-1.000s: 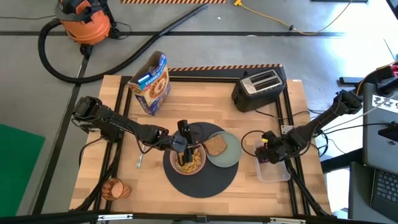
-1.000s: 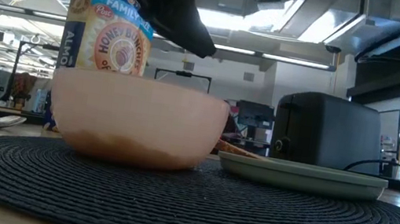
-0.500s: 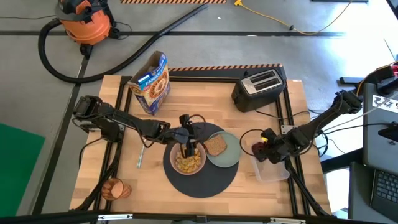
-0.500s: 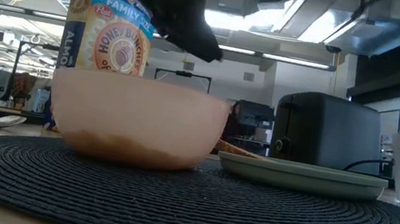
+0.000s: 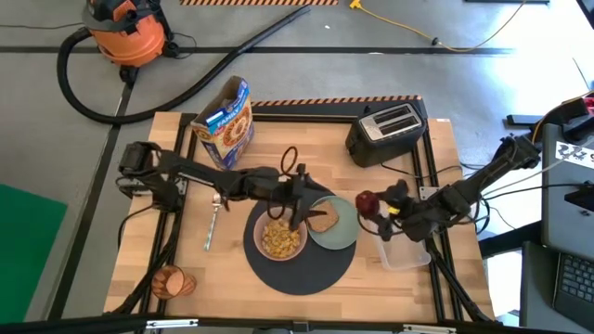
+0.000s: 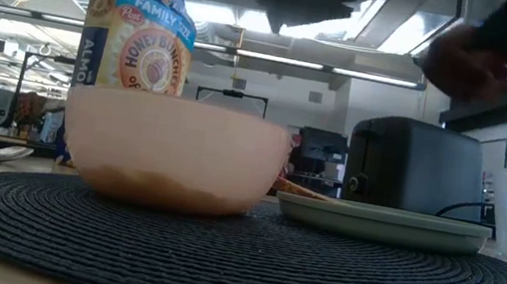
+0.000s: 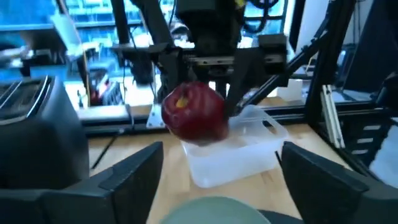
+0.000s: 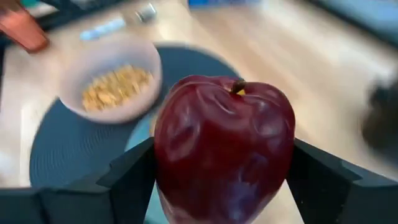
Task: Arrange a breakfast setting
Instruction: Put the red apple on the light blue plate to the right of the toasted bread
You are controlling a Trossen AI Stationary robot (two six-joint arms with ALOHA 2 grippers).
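Two hands: the right hand (image 5: 371,206) grips the apple (image 5: 366,201) above the worktop (image 5: 390,283), beside the plate (image 5: 342,234); the left hand (image 5: 299,198) hovers spread, empty, over the bowl (image 5: 281,238).

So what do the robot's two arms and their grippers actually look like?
Both arms are dark, slim and jointed, with black cables looping off them. The left gripper and right gripper each end in two flat, black, wedge-shaped fingers. The right gripper carries a small yellow marking.
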